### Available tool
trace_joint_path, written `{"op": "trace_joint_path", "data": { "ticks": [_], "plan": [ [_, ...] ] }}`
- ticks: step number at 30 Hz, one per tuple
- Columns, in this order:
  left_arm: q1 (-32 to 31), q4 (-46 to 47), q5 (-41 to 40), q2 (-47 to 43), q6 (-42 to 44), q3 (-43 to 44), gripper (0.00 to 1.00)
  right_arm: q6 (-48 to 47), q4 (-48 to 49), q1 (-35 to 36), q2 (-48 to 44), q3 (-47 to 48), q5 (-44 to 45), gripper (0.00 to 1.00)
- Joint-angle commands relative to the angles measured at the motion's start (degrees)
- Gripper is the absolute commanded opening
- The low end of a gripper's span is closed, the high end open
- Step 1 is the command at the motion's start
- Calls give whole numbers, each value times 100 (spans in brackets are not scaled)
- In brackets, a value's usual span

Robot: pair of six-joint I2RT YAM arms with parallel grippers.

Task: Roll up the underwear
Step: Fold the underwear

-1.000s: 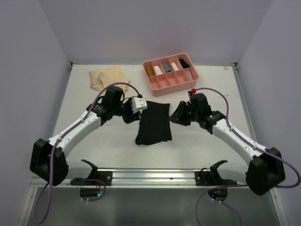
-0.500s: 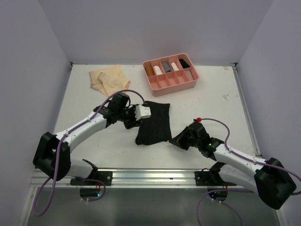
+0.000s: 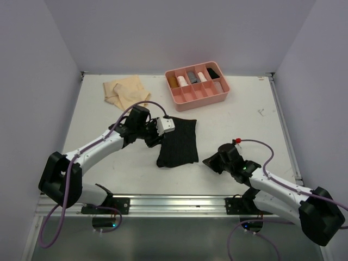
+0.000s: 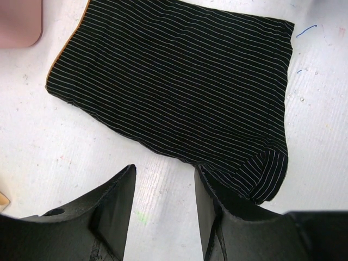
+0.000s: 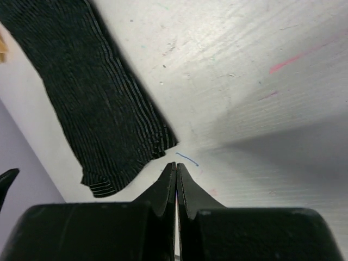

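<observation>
— Mid-table, what lies there?
— The black underwear (image 3: 178, 142), flat, thin pale stripes. It is folded to a strip, with its long axis running far to near and leaning a little left at the near end. The short far edge shows orange trim, and one corner is turned over on itself.
— Any writing?
— Nothing I can read. There is a short blue squiggle (image 5: 186, 159) on the table (image 3: 244, 119) by the cloth's corner; I cannot make a letter of it.
— Left arm?
— The left arm (image 3: 92, 147) reaches forward and right from its near-left base, forearm low, wrist bent toward the cloth's left edge. The left gripper (image 4: 163, 174) has its jaws apart with bare table between them. It grasps nothing. One finger (image 4: 217, 206) sits at the cloth's edge; whether it touches, I cannot tell.
— Right arm?
— The right arm (image 3: 277, 185) lies low along the near edge, reaching left. The right gripper (image 5: 175, 166) is clenched tip to tip on nothing, pointing at the cloth's near-right corner, just beside it and apart.
— Other garments?
— The tan underwear (image 3: 124, 91) is at far left, crumpled and well apart from both grippers.
— And far centre?
— A pink tray (image 3: 198, 99). Several rolls (image 3: 182, 81) stand in its far compartments.
</observation>
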Motion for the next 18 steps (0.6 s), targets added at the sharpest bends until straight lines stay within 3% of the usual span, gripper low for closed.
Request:
{"op": "trace_joint_path", "data": {
  "ticks": [1,8,18],
  "plan": [
    [-33,301,-2,49,-123,-33,51,26,210,26,373,133,93,0],
    [-33,371,-10,93,-149,-68,51,430,826,500,874,98,312,0],
    [-33,547,25,120,-299,-112,51,422,809,843,1604,643,708,0]
  ]
}}
